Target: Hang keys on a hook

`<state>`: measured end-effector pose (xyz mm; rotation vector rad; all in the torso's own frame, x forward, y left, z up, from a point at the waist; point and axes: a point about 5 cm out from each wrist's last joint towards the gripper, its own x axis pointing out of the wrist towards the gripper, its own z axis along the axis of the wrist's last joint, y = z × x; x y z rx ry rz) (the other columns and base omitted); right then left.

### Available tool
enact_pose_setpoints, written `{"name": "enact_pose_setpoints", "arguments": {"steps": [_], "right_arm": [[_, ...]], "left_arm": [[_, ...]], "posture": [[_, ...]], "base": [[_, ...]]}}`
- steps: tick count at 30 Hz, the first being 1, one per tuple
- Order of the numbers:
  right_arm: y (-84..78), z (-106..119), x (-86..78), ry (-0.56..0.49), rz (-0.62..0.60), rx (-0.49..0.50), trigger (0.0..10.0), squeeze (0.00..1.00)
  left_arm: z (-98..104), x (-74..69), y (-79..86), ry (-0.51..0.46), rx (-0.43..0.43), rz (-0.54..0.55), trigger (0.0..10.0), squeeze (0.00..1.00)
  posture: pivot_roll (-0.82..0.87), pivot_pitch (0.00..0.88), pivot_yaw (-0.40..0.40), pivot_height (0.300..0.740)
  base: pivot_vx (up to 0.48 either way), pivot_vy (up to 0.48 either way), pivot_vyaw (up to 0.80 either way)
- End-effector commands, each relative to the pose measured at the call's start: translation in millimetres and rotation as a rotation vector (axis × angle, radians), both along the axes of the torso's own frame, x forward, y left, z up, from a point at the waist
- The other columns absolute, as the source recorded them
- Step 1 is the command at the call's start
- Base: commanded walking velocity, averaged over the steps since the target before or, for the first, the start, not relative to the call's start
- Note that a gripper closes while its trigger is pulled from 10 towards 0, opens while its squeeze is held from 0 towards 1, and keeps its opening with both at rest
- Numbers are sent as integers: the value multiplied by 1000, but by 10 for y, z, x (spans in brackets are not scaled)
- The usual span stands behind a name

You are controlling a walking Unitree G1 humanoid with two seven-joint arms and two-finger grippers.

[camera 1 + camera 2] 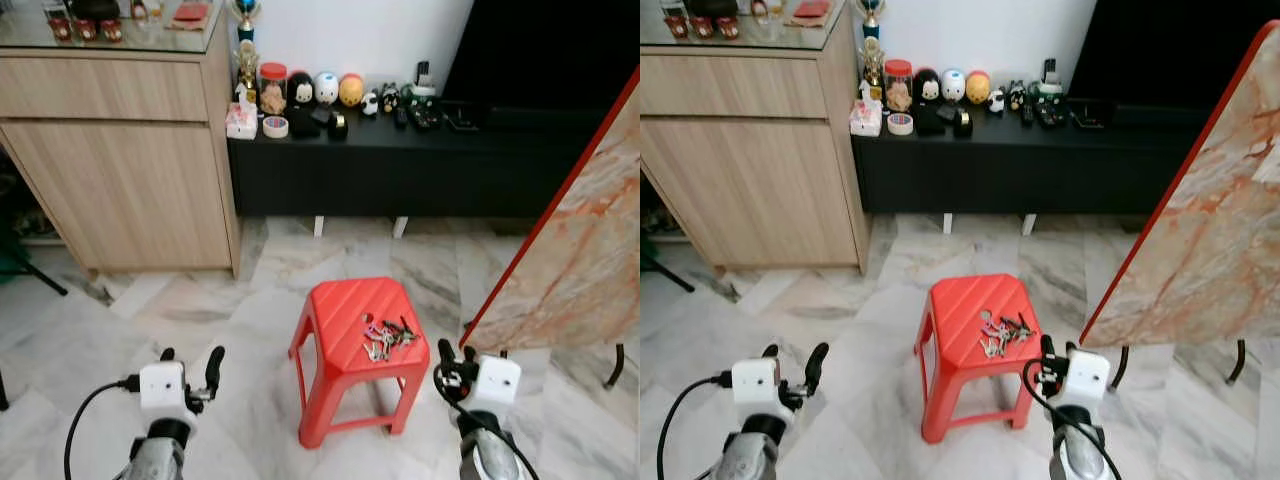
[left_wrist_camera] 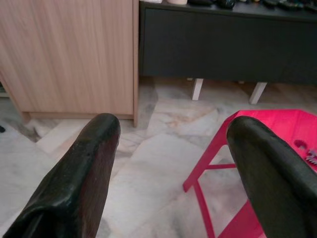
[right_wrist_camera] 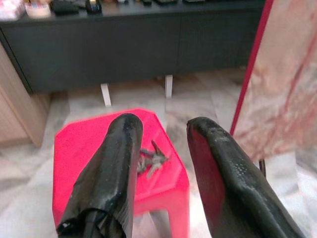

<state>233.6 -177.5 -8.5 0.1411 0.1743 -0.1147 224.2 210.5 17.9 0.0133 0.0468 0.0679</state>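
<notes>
A marble floor fills the frame's centre, with a wooden cabinet at upper left and a long black bench of figurines across the top. A marble-patterned panel with a red edge leans at right. A red plastic stool stands at lower centre, a bunch of keys lying on the right part of its seat. The left gripper hovers at lower left, fingers wide apart and empty; the right gripper, just right of the stool, is likewise parted and holds nothing.
</notes>
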Motion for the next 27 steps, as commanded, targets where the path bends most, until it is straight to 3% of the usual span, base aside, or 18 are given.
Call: {"name": "enact_pose_setpoints", "arguments": {"steps": [1, 4, 12, 27], "right_arm": [[-26, -82, -66, 48, -17, 4, 10000, 0], [-17, -113, -41, 75, -55, 48, 10000, 0], [19, -29, 45, 47, -21, 33, 10000, 0], [37, -25, 67, 57, -32, 38, 10000, 0]], "left_arm": [[43, 30, -33, -15, -20, 0, 10000, 0], [33, 86, -81, 6, -36, -3, 10000, 0], [84, 144, -105, 6, -56, -18, 10000, 0], [104, 166, -102, 15, -62, -30, 10000, 0]], "posture": [[32, 0, -115, 740], [26, 0, -109, 740], [25, 0, -104, 740], [30, 0, -105, 740]], "base": [[0, 0, 0], [0, 0, 0], [0, 0, 0], [319, 0, 0]]}}
